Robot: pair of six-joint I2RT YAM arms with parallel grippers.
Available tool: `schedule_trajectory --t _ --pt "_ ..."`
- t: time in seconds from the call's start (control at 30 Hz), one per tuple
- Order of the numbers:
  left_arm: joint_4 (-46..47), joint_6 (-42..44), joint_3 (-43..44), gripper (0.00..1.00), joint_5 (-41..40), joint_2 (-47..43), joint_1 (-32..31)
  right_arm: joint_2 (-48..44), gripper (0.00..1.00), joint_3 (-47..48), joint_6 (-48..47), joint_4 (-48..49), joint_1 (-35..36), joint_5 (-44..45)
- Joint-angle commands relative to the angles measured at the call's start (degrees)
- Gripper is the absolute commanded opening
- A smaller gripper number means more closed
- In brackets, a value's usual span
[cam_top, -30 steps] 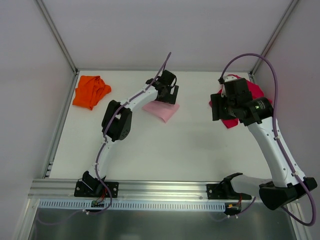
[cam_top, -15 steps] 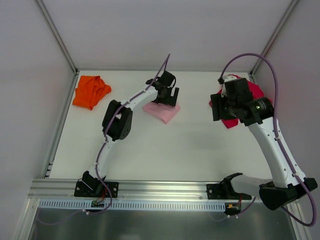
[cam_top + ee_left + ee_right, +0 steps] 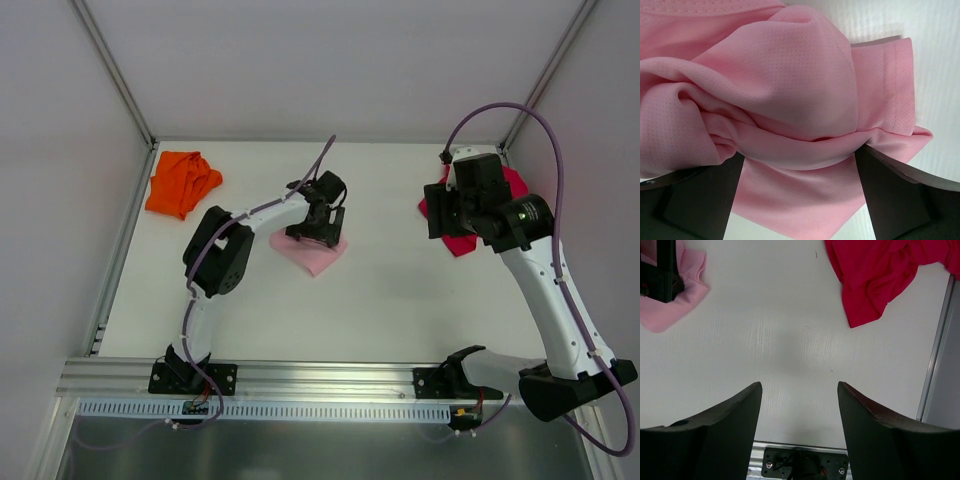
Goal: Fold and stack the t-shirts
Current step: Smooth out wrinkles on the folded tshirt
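Left gripper is open over a bunched fold of the pink tee, w/ cloth packed between both fingers in the wrist view. Over the last sec it has dragged the tee nearer and a bit left, so the tee now lies right of the orange tee and closer to the arm bases. That looks like repositioning for a fold, not folding: the cloth is still crumpled and nothing is stacked. The pink wad's long axis runs approx left-right, w/ one corner pointing at the near edge and a hemmed edge on its right. Right gripper, far right of the orange tee, has barely moved. Its jaws are partly open and empty beside the crumpled red tee.
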Motion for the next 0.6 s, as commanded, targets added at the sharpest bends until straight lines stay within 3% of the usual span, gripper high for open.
schedule_trajectory --t 0.0,0.13,0.27,0.5,0.57 --pt "-9.35 -4.02 -7.0 0.93 -2.43 -2.53 -1.29 -0.84 0.66 2.19 -0.43 1.04 0.44 -0.07" --pt "-9.44 -5.87 -13.06 0.93 -6.21 -5.87 -2.17 -1.01 0.66 0.61 -0.17 1.65 0.44 -1.13" --pt "-1.56 -3.33 -15.45 0.94 -5.33 -10.53 -2.35 -1.28 0.66 -2.19 0.62 2.89 0.44 -3.06" --pt "-0.21 0.8 3.93 0.98 -10.52 -9.49 -2.26 -1.27 0.66 -3.78 1.32 4.47 0.88 -5.17" --pt "-3.61 0.99 9.66 0.99 -11.05 -6.17 -2.08 -1.71 0.66 -3.96 1.32 4.47 0.97 -5.26"
